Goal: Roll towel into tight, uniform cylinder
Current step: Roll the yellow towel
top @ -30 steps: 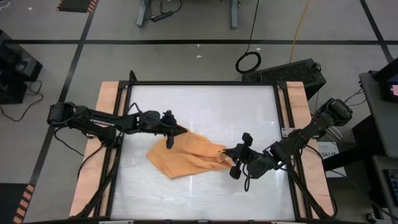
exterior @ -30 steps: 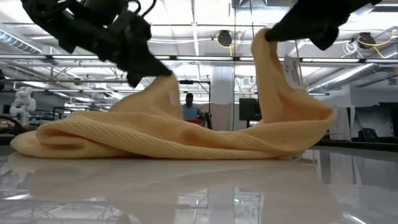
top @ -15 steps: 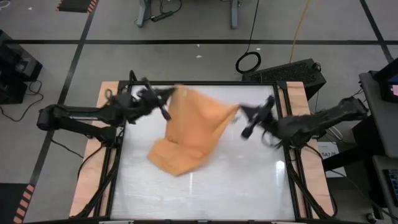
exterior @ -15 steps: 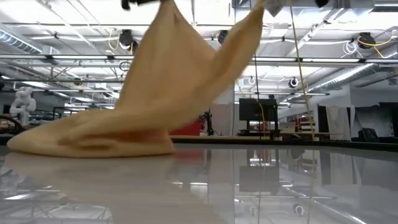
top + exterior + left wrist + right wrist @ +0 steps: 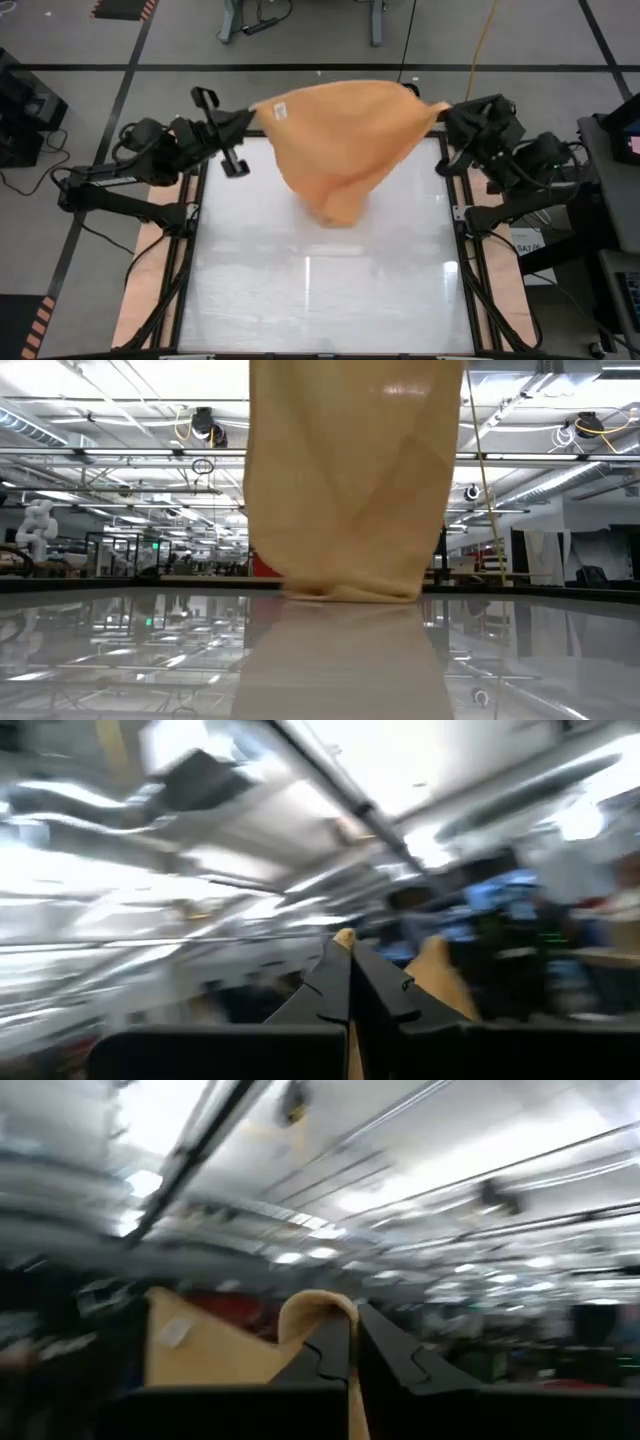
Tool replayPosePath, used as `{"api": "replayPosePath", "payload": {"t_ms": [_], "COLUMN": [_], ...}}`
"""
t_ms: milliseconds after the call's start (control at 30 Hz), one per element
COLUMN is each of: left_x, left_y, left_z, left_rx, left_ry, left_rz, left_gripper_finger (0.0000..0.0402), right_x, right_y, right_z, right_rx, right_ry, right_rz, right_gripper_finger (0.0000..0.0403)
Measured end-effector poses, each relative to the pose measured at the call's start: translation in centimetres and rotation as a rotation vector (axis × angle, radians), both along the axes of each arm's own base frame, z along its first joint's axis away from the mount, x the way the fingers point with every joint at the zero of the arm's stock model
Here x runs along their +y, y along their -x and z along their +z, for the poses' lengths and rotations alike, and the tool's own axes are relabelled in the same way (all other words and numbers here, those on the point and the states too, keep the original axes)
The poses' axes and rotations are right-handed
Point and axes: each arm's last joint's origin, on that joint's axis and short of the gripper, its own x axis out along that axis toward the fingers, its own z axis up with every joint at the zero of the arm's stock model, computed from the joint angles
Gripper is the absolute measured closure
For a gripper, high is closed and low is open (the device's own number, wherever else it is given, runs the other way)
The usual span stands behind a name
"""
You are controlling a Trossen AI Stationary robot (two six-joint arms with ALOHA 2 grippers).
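Between both shut pincers — left pincer [image 5: 258,112], right pincer [image 5: 441,112] — towel [image 5: 345,150] hangs.

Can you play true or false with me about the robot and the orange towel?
1. Both grippers hold the towel up in the air. True: the left gripper and the right gripper each pinch a top corner, jaws shut.
2. The towel is rolled into a neat tube. False: it hangs loose like a curtain.
3. The towel's bottom end reaches the table. True.
4. The white tag is by the right gripper. False: it is near the left gripper.
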Motion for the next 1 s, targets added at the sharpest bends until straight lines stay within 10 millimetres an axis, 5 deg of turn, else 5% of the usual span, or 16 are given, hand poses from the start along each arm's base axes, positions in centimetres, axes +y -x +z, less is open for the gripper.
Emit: {"api": "replayPosePath", "payload": {"t_ms": [300, 500, 700, 867, 1000], "left_x": [-2.0, -2.2, -0.6, 1.3, 2.4], "left_y": [1.4, 3.5, 4.6, 3.1, 1.8], "left_z": [1.2, 3.9, 7.1, 7.6, 5.8], "left_rx": [-0.083, -0.24, -0.221, -0.062, 0.147], "left_ry": [-0.091, -0.1, -0.029, 0.072, 0.177], "left_rz": [-0.243, -0.218, -0.019, 0.039, 0.038], "left_gripper_finger": [0.04, 0.04, 0.04, 0.04, 0.04], "right_x": [2.4, 3.1, 1.5, -1.1, -2.4], "right_y": [-3.9, -5.6, -5.7, -7.2, -8.0], "right_z": [3.1, 6.4, 10.1, 10.4, 8.2], "right_rx": [0.103, 0.091, 0.028, 0.086, 0.289], "right_ry": [0.048, 0.158, 0.181, 0.136, 0.024], "right_rz": [0.29, 0.234, 0.065, -0.118, -0.129], "right_gripper_finger": [0.0403, 0.0403, 0.0403, 0.0403, 0.0403]}}
